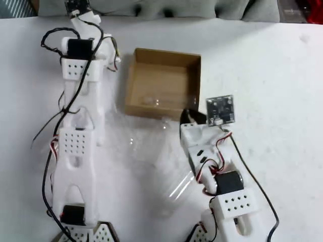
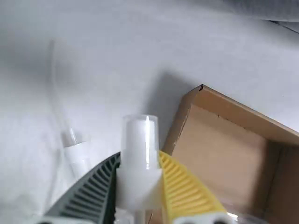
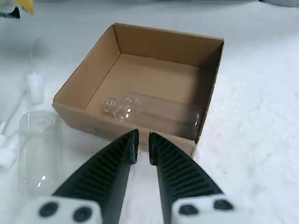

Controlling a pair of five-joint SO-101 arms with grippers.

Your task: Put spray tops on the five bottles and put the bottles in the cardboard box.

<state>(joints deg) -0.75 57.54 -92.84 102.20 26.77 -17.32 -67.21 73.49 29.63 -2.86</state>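
Plainly, our left gripper (image 2: 139, 157) pinches a spray top (image 2: 140, 133); our right gripper (image 3: 142, 140), pressed together empty, might knock the bottle lying outside the box.

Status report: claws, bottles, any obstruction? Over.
Left claw shut on spray top. Right claw shut, empty. One bottle lying in cardboard box, second bottle on its side outside. No obstruction.
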